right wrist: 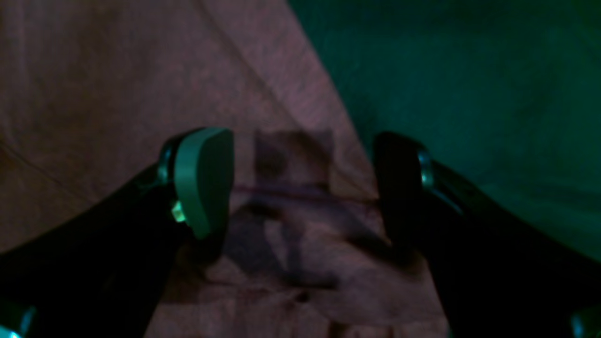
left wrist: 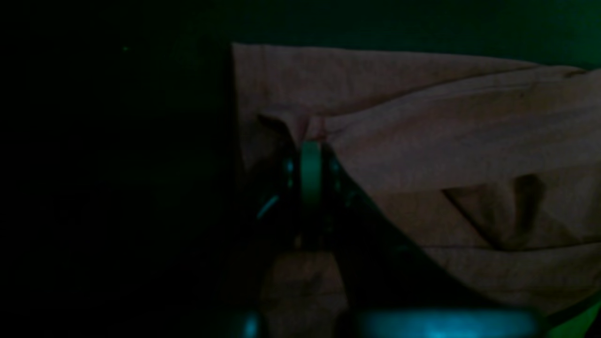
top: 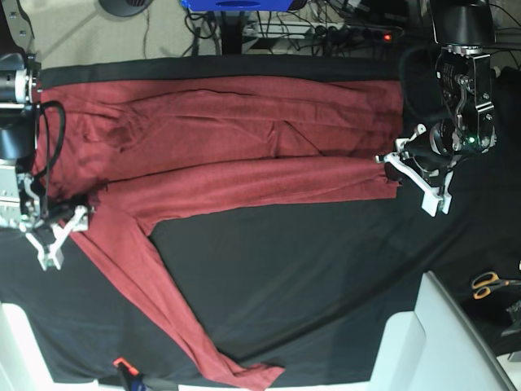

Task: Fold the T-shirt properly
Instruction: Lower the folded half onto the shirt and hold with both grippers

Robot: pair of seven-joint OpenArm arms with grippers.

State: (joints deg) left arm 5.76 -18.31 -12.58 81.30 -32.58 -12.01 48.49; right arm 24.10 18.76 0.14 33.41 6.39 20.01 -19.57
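Maroon shirt [top: 220,138] half-folded on the tabletop [top: 309,261]: my left jaws pinch its hem, right jaws gape; next, the trailing sleeve [top: 163,301] needs folding in.

A robotics lab or workshop. Beyond the far edge of the black table cloth [top: 326,269] lie tangled cables [top: 342,32] and a power strip [top: 370,35]; scissors [top: 487,283] rest near its right edge.
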